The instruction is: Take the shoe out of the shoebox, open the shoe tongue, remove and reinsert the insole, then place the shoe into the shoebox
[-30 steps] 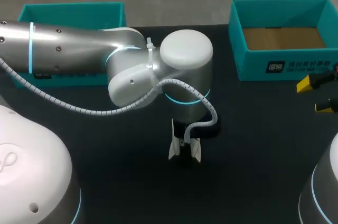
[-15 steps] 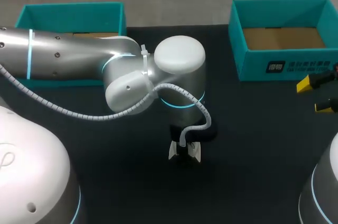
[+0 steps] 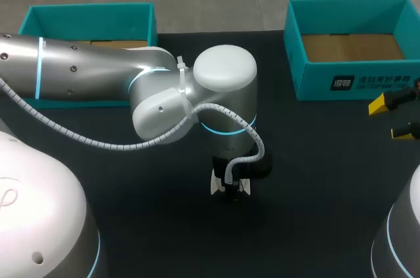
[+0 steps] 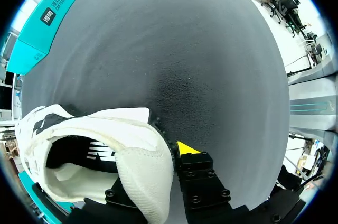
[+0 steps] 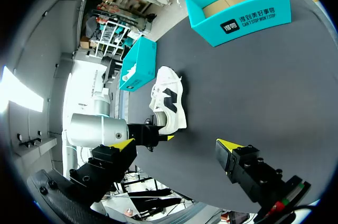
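White shoe [image 5: 168, 105] sits mid-table [image 3: 315, 179], well apart from teal shoebox [image 3: 354, 84] at far right corner. Left gripper [image 4: 163, 152] apparently pinches heel, one finger hidden. Right gripper [image 5: 177, 145] spread wide, empty, near right edge.

Head cam high behind, looking down on the table [image 3: 315, 160]; left wrist cam tight on the white sneaker [image 4: 121, 129], right wrist cam well back; all 3 share it.

Silver-white left arm [image 3: 85, 71], cyan rings, white spiral-wrapped cable [image 3: 65, 134]; black, screw-studded, yellow-tipped right hand [image 5: 177, 145].
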Available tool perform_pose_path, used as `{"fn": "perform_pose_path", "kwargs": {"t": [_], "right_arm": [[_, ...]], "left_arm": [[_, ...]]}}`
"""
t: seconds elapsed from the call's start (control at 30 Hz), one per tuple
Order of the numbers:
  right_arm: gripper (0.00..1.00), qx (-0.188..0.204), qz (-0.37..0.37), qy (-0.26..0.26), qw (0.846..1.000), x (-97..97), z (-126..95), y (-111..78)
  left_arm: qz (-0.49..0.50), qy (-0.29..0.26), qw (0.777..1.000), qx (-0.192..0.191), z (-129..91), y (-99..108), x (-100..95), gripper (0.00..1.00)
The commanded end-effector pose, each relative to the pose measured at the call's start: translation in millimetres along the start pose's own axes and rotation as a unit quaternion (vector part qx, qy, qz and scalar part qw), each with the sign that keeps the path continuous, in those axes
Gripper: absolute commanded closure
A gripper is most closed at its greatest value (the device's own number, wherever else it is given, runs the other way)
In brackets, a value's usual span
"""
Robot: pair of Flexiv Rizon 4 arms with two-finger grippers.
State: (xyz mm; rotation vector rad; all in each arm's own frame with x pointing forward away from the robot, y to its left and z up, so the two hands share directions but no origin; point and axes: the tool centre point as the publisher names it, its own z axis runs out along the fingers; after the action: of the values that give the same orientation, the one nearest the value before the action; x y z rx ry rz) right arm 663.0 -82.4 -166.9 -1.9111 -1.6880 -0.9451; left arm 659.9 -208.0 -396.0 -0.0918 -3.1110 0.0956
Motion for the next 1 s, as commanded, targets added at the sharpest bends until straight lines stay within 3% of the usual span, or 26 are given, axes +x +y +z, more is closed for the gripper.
{"fn": "perform_pose_path", "kwargs": {"t": [0.03, 0.2, 0.47, 0.67, 1.0], "right_arm": [[0.0, -0.022, 0.001, -0.001, 1.0, 0.1, -2.8, -9.8], [0.0, -0.022, 0.001, -0.001, 1.0, 0.1, -2.8, -9.8], [0.0, -0.022, 0.001, -0.001, 1.0, 0.1, -2.8, -9.8], [0.0, -0.022, 0.001, -0.001, 1.0, 0.1, -2.8, -9.8], [0.0, -0.022, 0.001, -0.001, 1.0, 0.1, -2.8, -9.8]], "left_arm": [[-0.01, -0.002, 1.0, -0.016, -18.9, 1.5, -1.0, 1.0], [-0.045, 0.029, 0.998, -0.036, -50.1, 1.2, -9.0, 1.0], [-0.055, 0.038, 0.997, -0.031, -103.7, -2.6, -21.3, 1.0], [-0.047, 0.025, 0.998, -0.024, -141.2, -5.5, -23.6, 1.0], [-0.042, -0.038, 0.998, 0.029, -202.2, -7.6, -23.1, 1.0]]}}
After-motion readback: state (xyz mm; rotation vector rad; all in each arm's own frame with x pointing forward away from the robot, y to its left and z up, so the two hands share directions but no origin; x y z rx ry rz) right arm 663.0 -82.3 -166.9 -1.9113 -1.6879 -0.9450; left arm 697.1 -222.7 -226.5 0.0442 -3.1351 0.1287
